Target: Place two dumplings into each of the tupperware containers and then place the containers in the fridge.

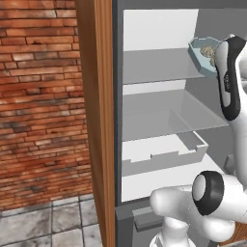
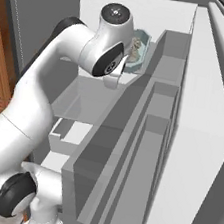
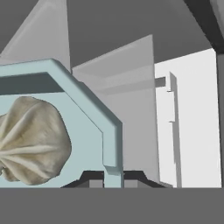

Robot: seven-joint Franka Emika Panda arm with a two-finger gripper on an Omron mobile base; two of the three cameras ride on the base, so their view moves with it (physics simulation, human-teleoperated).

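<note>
One teal tupperware container (image 1: 200, 56) was up inside the fridge (image 1: 159, 103), level with the upper shelf (image 1: 159, 65), tilted with its open face showing in the left base view. At least one pale, pleated dumpling (image 3: 30, 140) lay in it; a second could not be made out for certain. One gripper (image 3: 113, 177) had its two dark fingertips (image 3: 89, 180) closed narrowly on the container's rim, one on each side of the teal wall, as the hand view showed. Two grey shelves could be counted in the fridge, the lower shelf (image 1: 169, 118) bare, and one open grey drawer (image 1: 164, 154) sat beneath them. One brick wall (image 1: 41, 101) stood left of the fridge's wooden side edge (image 1: 96, 120).
</note>
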